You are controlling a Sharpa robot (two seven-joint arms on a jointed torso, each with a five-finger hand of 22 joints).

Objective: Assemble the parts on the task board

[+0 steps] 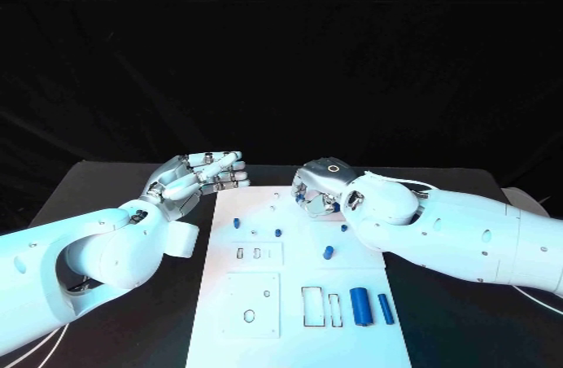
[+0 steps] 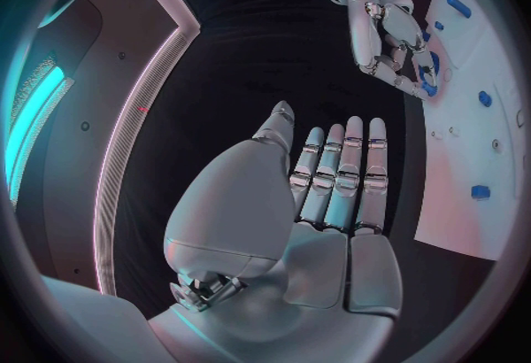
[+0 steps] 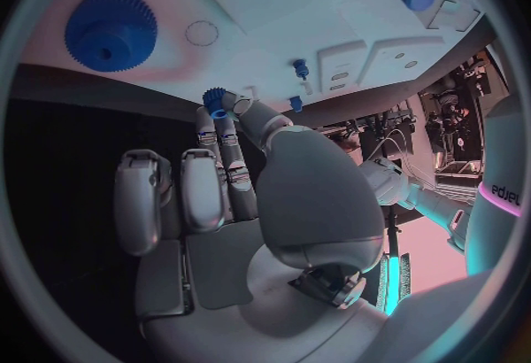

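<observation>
One small blue gear (image 3: 215, 100) is pinched at the right hand's (image 1: 319, 187) fingertips above the task board (image 1: 294, 319); left hand (image 1: 202, 175) flat, holding nothing.

One task board (image 1: 299, 303), two hands (image 1: 202, 175) (image 1: 319, 189)

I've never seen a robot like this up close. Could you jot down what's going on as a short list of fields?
Board: white task board on a black table
Left hand: empty, fingers straight together, beside the board's far left corner
Right hand: pinches a small blue gear over the board's far end
Lying loose: large blue gear; two blue cylinders near edge
</observation>
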